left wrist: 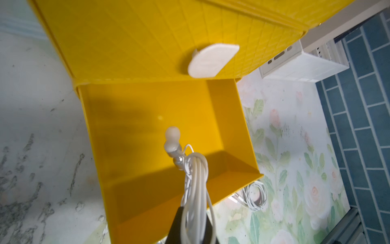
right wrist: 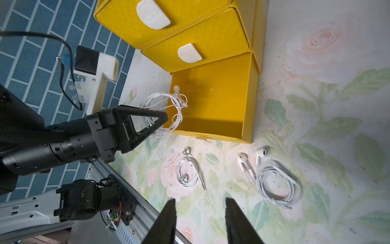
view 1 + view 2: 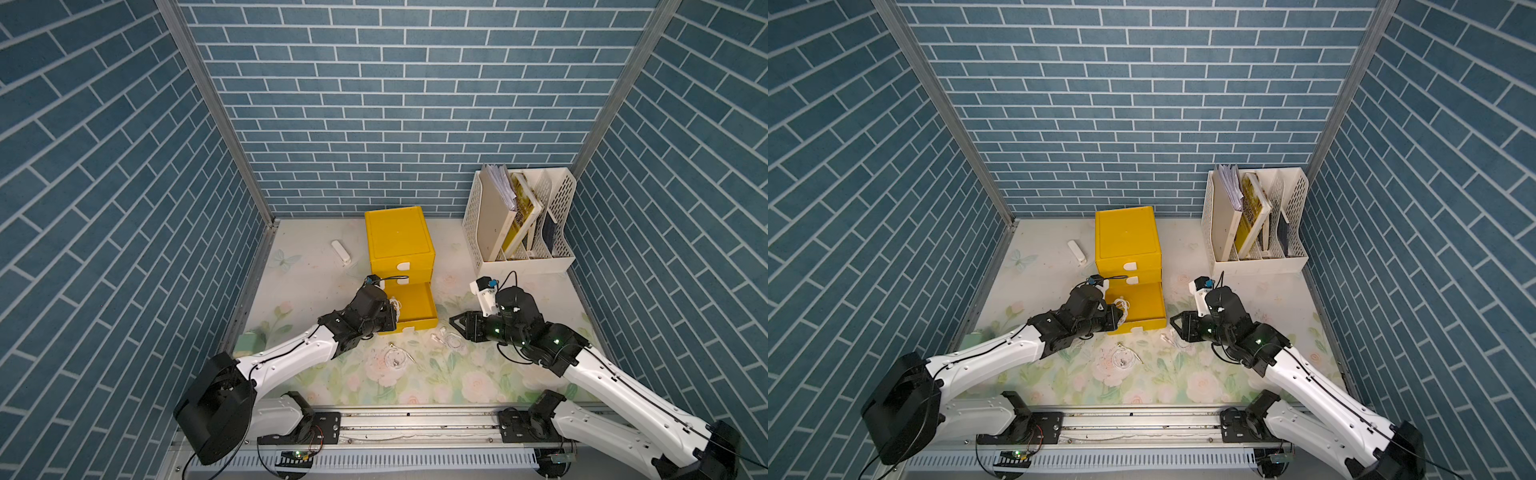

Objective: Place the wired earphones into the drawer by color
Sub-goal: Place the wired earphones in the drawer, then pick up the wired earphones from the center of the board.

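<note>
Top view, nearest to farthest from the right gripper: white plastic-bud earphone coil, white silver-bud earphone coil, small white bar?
1. White plastic-bud earphone coil, lying beside the right gripper.
2. White silver-bud earphone coil, front centre.
3. Small white bar, back left, past the yellow drawer unit.

**Tools cropped, earphones tiny**

In its wrist view the left tool [image 1: 193, 213] runs off the frame edge, the coil [image 1: 196, 179] masking its tips. The right tool [image 2: 199, 203] is cropped too. In both top views the loose earphones [image 3: 395, 357] are small but can be made out.
</note>
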### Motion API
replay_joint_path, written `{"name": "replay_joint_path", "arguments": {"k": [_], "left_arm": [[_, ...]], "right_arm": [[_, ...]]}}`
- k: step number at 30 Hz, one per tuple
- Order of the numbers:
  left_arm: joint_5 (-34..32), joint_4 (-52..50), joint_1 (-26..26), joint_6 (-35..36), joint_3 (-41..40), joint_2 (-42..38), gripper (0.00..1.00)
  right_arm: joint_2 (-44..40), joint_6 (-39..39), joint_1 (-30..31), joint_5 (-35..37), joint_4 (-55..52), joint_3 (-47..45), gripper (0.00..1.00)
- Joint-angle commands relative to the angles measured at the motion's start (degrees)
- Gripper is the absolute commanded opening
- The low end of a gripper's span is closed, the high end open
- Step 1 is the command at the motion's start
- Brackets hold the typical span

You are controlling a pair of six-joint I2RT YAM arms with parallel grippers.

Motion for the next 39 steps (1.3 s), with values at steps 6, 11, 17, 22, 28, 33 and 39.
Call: {"name": "replay_joint_path", "arguments": {"k": [6, 11, 17, 22, 28, 33, 39], "left_arm": [[2.24, 7.91, 2.47, 0.07, -1.50, 1.52, 0.14], [2.51, 10.67, 2.69, 0.20, -1.87, 4.80, 0.15], [2.32, 14.75, 2.68, -0.53, -3.48, 8.38, 0.21], [2.73, 16.09, 2.74, -0.47, -4.37, 8.37, 0.58], [2.44, 13.49, 2.71, 0.01, -3.75, 6.48, 0.69], [2.71, 10.43, 2.73, -0.10, -2.40, 3.89, 0.79], [2.77, 3.97, 2.73, 0.95, 0.79, -0.46, 0.88]], "right_arm": [[0.99, -1.02, 0.20, 1.66, 0.10, -2.09, 0.41], [4.49, -0.06, 0.20, 4.72, -4.15, -2.41, 0.43], [7.76, 0.26, 0.15, 6.06, -6.72, -3.43, 0.43], [10.87, -1.49, 0.22, 8.42, -10.94, -3.11, 0.48], [13.62, -1.89, 0.24, 8.42, -10.07, -4.84, 0.48], [15.66, -1.72, 0.41, 10.29, -9.35, -5.26, 0.48], [18.36, -1.47, 0.54, 12.21, -8.49, -4.56, 0.47]]}}
